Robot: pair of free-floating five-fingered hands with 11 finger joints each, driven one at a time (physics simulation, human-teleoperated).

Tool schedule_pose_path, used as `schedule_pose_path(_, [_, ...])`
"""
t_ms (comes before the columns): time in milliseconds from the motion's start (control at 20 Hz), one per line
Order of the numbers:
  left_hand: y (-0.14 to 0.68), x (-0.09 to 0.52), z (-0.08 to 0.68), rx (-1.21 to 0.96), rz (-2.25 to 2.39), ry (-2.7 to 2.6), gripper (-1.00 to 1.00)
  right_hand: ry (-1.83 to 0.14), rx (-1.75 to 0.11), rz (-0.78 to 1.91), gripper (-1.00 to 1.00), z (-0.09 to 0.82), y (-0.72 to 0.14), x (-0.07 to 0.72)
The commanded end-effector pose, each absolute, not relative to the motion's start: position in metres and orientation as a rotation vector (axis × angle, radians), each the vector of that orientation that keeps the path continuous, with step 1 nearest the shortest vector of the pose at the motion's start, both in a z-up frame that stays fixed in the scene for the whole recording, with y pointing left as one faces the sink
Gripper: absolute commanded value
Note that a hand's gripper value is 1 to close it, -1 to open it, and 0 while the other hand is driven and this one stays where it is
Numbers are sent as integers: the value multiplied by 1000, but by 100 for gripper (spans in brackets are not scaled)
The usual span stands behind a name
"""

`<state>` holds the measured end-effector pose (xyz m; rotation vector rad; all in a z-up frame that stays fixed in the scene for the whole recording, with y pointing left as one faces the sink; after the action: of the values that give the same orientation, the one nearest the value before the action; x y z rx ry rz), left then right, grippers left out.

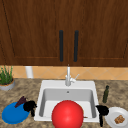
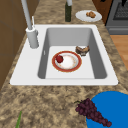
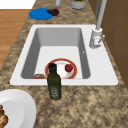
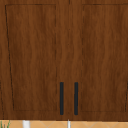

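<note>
The wall cabinet [image 4: 64,60] above me has both doors closed; the white sink [image 1: 67,85] is set in the worktop [image 2: 50,105] and holds a red-rimmed plate [image 2: 67,61]; my left robot hand [image 1: 30,106] hovers at the blue plate [image 1: 13,115], just beside the grapes [image 1: 20,101]; my right robot hand [image 1: 102,110] hangs beside the white plate [image 1: 116,117]; I cannot tell how my fingers are set.

Each robot hand, left [image 1: 29,106] and right [image 1: 102,110], is plain matte black, human-shaped.
</note>
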<state>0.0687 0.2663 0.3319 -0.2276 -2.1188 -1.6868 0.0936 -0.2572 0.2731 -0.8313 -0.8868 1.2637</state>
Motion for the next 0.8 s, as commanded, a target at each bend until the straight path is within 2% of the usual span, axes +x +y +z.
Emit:
schedule_pose_path(0, [266,68,332,-228,-1687,-2119,-100,-887,-831,1264,0,273,-257,94])
schedule_pose_path(750, [316,90,356,-220,-1664,-2035,-100,-895,-853,1256,0,273,-259,93])
